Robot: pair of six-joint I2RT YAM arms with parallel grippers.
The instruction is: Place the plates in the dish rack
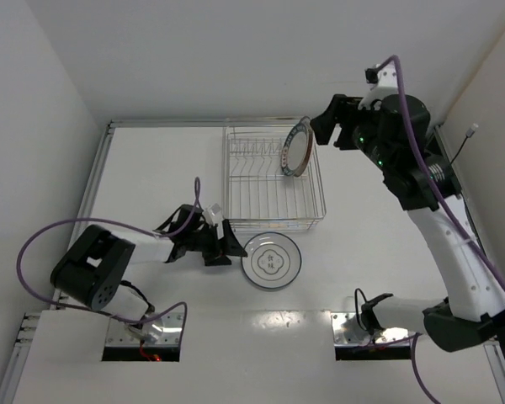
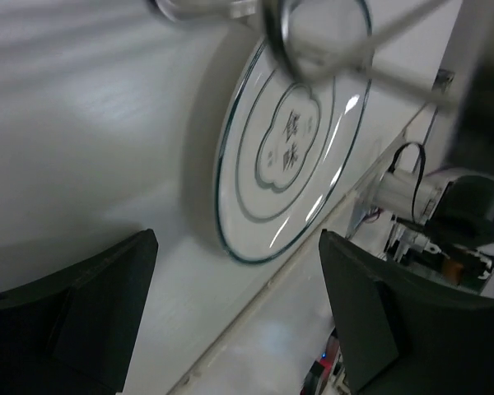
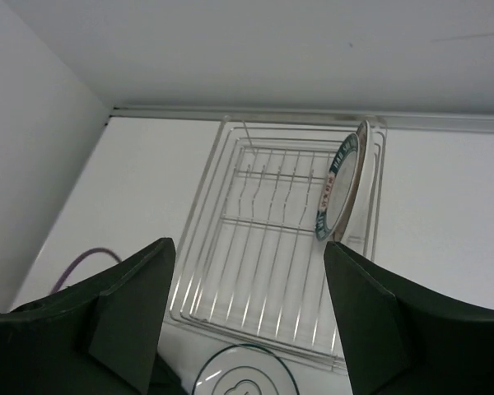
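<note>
From above, the dish rack (image 1: 273, 181) sits at upper centre of the worktop (image 1: 151, 168). The lettered plate (image 1: 296, 147) stands on edge at its right end, tilted a little. The ringed plate (image 1: 271, 261) lies flat on the worktop just below the rack's lower edge. The right arm (image 1: 454, 252) reaches up the right side of the frame and bends over at the wrist. It holds the right tool (image 1: 322, 128) to the upper right of the standing plate, apart from it. The left arm (image 1: 135, 248) lies low across the left half, with the left tool (image 1: 229, 244) just beside the flat plate's left rim. Whether it touches the rim cannot be told here.

In the left wrist view, the left tool's fingers (image 2: 99, 313) sit in the lower corners, wide apart with nothing between them. The ringed plate (image 2: 292, 156) lies ahead of them at upper centre, and blurred rack wire crosses the top.

In the right wrist view, the right tool's fingers (image 3: 132, 313) are spread and empty. It looks down on the rack (image 3: 272, 239), with the lettered plate (image 3: 337, 193) at the rack's right end and the ringed plate's rim (image 3: 243, 374) at the bottom edge.

One plate looks loaded, and picking up the ringed plate appears to be the step in hand. That calls for pinching the thin, low rim, then tipping the plate upright into a free slot left of the standing one.
</note>
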